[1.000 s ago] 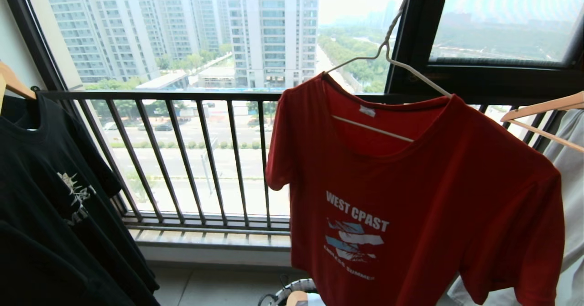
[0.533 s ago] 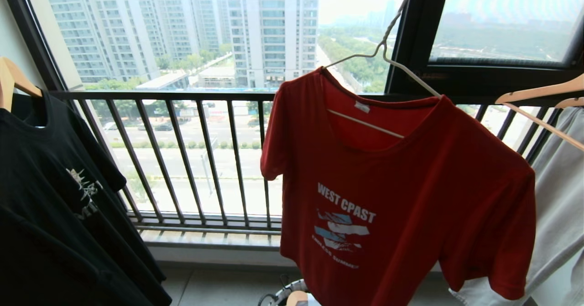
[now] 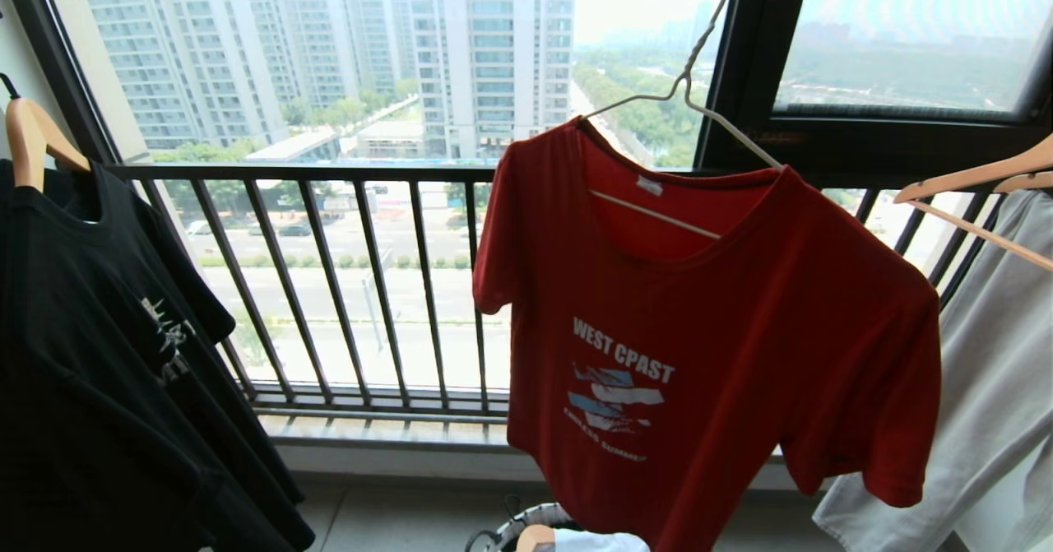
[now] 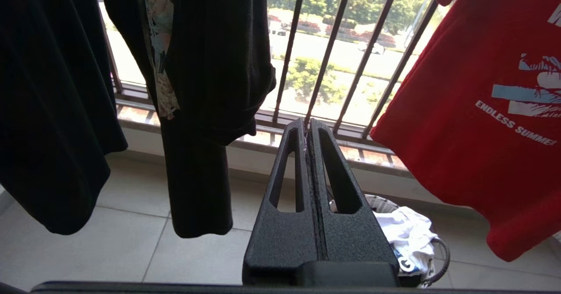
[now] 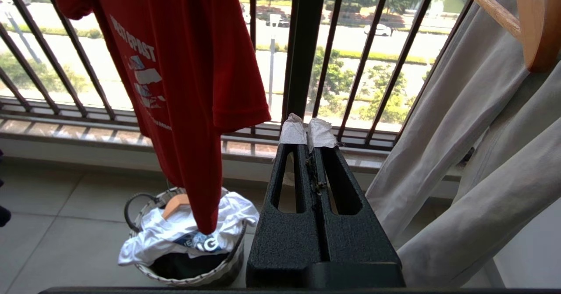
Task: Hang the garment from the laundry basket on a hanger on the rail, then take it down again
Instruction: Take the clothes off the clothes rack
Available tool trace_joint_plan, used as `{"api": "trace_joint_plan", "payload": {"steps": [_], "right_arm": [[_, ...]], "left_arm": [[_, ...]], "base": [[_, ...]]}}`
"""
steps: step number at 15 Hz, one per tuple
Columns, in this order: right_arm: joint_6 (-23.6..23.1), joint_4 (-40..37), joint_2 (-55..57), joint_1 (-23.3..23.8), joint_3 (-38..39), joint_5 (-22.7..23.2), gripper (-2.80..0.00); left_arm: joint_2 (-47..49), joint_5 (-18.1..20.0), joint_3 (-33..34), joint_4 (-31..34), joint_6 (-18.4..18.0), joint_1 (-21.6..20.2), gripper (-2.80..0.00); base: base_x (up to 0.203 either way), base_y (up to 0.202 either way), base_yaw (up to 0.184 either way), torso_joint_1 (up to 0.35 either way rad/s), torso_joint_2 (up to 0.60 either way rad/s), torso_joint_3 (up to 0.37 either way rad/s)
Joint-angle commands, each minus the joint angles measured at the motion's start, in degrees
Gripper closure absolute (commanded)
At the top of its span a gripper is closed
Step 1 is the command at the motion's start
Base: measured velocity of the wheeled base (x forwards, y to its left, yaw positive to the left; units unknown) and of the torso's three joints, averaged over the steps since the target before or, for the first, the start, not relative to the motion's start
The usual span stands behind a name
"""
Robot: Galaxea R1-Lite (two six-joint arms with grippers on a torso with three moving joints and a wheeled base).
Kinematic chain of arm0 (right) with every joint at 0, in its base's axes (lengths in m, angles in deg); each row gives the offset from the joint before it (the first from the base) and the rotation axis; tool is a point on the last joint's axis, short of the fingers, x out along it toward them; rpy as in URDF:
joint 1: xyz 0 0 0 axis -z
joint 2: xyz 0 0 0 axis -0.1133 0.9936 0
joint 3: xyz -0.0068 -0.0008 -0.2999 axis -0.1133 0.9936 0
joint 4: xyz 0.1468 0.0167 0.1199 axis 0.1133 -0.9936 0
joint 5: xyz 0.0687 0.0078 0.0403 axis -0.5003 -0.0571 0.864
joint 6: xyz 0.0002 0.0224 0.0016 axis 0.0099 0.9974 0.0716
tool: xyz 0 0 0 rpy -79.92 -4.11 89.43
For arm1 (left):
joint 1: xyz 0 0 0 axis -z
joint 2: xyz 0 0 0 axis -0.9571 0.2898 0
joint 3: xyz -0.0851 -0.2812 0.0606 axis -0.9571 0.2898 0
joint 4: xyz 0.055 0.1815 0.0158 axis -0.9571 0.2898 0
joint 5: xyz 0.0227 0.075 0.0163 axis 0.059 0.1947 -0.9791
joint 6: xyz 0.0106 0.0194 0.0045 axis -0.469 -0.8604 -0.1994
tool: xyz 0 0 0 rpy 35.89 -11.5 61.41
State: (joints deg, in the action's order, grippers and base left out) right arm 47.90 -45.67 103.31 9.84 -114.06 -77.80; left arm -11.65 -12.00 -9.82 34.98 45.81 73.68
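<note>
Head view: red garment (image 3: pixel 699 354) hangs on the hanger (image 3: pixel 691 95), hooked at the top edge, above the basket (image 3: pixel 526 527); left wrist view: left gripper (image 4: pixel 308 125) jaws pressed together, empty; right wrist view: right gripper (image 5: pixel 308 132) jaws likewise closed, empty, beside a grey garment (image 5: pixel 473 145).

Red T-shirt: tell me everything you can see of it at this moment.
The red T-shirt is short-sleeved, soft knit by its look, printed in white with "WEST CPAST", a blue-white graphic and "ENDLESS SUMMER". It hangs tilted on the thin white hanger, its shoulder toward the black shirt higher. A small white label sits inside the neck. Its hem dangles over the basket. Neither gripper touches it.
</note>
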Motion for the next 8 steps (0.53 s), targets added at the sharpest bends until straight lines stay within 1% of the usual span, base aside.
{"api": "trace_joint_plan", "payload": {"steps": [1, 2, 5, 6, 8], "right_arm": [[-0.2, -0.2, 0.0, 0.0, -0.8, 0.5, 0.0], [-0.2, -0.2, 0.0, 0.0, -1.3, 0.5, 0.0], [-0.3, -0.4, 0.0, 0.0, -4.2, 0.5, 0.0], [-0.3, -0.6, 0.0, 0.0, -5.1, 0.5, 0.0], [-0.3, -0.7, 0.0, 0.0, -4.0, -0.1, 0.0]], "left_arm": [[0.1, -1.6, 1.1, -0.3, -12.0, 0.0, 0.0], [0.1, -1.8, 1.8, -1.8, -14.1, 0.0, 0.0], [0.1, -1.9, 2.1, -2.8, -10.1, 0.0, 0.0], [0.1, -2.0, 2.2, -2.8, -9.8, 0.0, 0.0], [0.1, -2.0, 2.2, -2.8, -9.6, 0.0, 0.0]], "base": [[0.0, 0.0, 0.0, 0.0, 0.0, 0.0], [0.0, 0.0, 0.0, 0.0, 0.0, 0.0], [0.0, 0.0, 0.0, 0.0, 0.0, 0.0], [0.0, 0.0, 0.0, 0.0, 0.0, 0.0], [0.0, 0.0, 0.0, 0.0, 0.0, 0.0]]}}
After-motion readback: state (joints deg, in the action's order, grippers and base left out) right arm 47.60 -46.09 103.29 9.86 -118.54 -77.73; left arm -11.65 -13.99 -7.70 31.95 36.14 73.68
